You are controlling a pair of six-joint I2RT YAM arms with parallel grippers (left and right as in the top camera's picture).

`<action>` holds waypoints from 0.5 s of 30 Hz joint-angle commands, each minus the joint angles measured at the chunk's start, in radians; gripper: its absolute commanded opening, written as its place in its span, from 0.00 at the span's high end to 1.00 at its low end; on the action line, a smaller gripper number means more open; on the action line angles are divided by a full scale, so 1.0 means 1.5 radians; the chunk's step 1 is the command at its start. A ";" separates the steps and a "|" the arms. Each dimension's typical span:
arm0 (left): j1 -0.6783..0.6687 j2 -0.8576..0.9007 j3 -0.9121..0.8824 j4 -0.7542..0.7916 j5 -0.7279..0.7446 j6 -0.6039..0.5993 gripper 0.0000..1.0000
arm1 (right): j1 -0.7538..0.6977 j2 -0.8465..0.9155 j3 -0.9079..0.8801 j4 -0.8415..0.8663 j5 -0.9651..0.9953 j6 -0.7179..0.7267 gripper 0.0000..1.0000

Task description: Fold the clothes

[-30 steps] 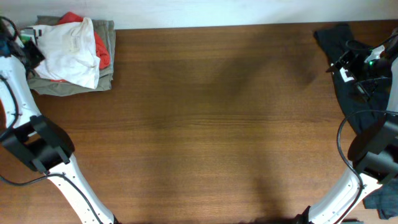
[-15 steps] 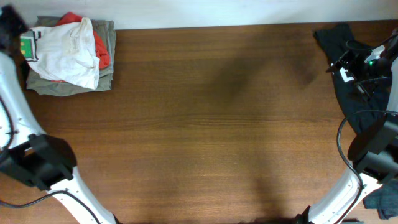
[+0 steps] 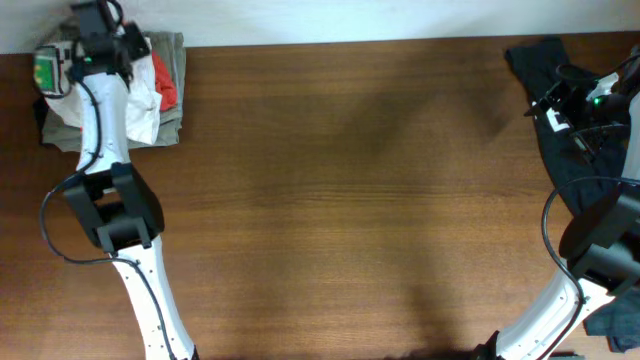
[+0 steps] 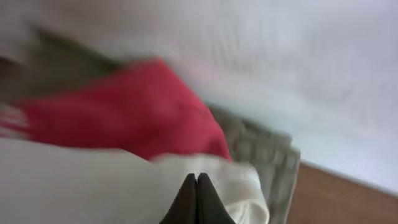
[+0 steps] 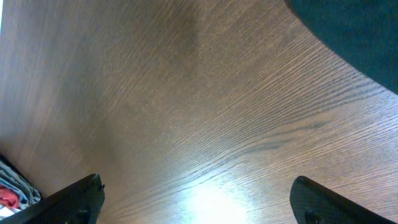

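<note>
The clothes lie in two places. A pile at the table's far left corner holds a white T-shirt (image 3: 140, 105) with a green label (image 3: 46, 70), over a red garment (image 3: 165, 85) and an olive one (image 3: 170, 125). My left gripper (image 3: 103, 50) hovers over this pile. In the left wrist view its fingers (image 4: 197, 199) are shut, tips together just above white cloth (image 4: 74, 186), with the red garment (image 4: 124, 118) beyond. A black garment (image 3: 560, 160) lies at the far right edge. My right gripper (image 3: 543, 104) is beside it, open and empty (image 5: 199, 202) above bare wood.
The brown wooden table (image 3: 350, 200) spreads between the two arms. A white wall (image 3: 350, 18) runs along the far edge. The black garment's edge (image 5: 354, 31) shows at the upper right of the right wrist view. More dark cloth (image 3: 618, 318) hangs at the lower right.
My left arm has swung from the table's left edge to the right, so that it is now over the pile. The right arm has not moved.
</note>
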 commanded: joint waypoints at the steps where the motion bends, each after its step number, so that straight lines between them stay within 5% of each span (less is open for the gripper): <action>1: 0.036 -0.080 0.030 0.006 -0.114 -0.006 0.99 | -0.001 -0.004 0.009 0.000 0.001 0.004 0.01; 8: 0.105 0.086 0.021 0.027 -0.120 -0.006 0.99 | -0.001 -0.004 0.009 0.000 0.001 0.004 0.01; 12: 0.109 0.065 0.064 -0.002 -0.118 -0.006 0.99 | -0.001 -0.004 0.009 0.000 0.001 0.004 0.01; 13: 0.104 0.032 0.097 -0.012 -0.114 -0.006 0.92 | -0.001 -0.004 0.009 0.000 0.001 0.004 0.01; 15: 0.089 -0.048 0.143 -0.037 -0.087 -0.006 0.61 | -0.001 -0.004 0.009 0.000 0.001 0.004 0.01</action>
